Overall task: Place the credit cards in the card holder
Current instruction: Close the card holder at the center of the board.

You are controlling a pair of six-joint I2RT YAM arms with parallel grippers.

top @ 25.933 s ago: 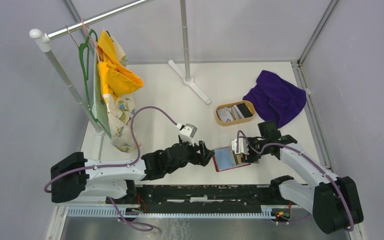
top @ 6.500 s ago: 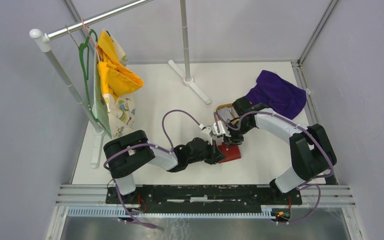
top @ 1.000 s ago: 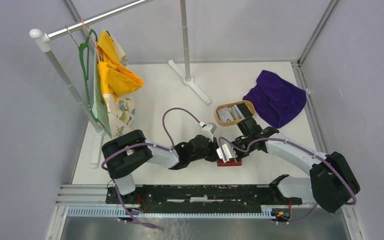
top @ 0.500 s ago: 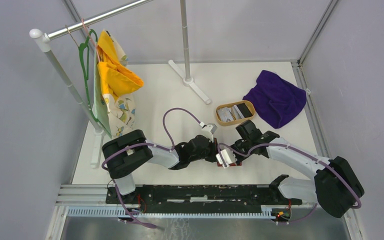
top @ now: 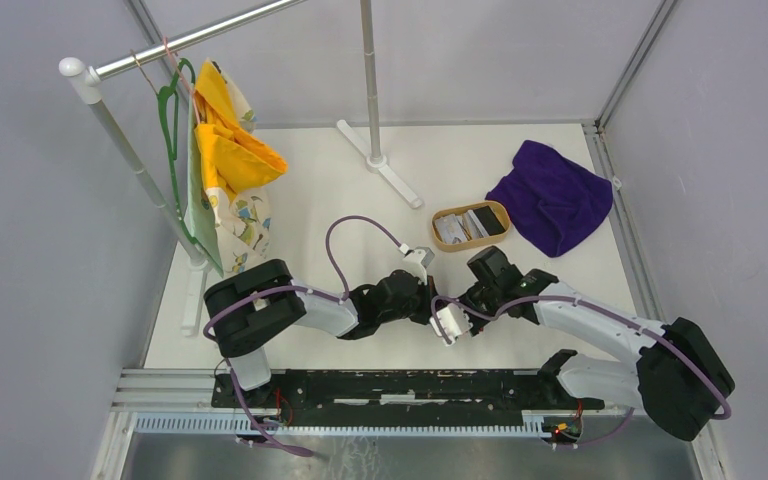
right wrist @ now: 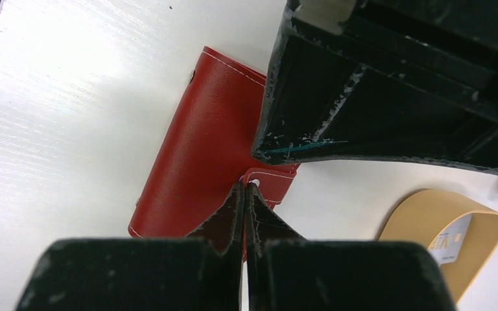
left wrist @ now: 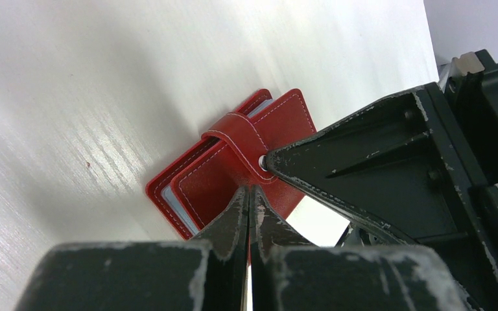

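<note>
While the card holder (left wrist: 227, 172) lay folded on the desk (top: 340, 200) near centre, a pale blue edge (left wrist: 167, 195) showing inside, and our left hand (left wrist: 248, 189) and right hand (right wrist: 245, 186) were clenched with tips against it, we judged the job unfinished, for credit cards (top: 465, 226) lay in the far tan tray (top: 437, 236).

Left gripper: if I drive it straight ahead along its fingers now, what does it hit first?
The card holder. The left gripper has its fingertips shut and aimed at the red cover directly ahead. It looks to be touching or nearly touching, though depth is unclear.
</note>
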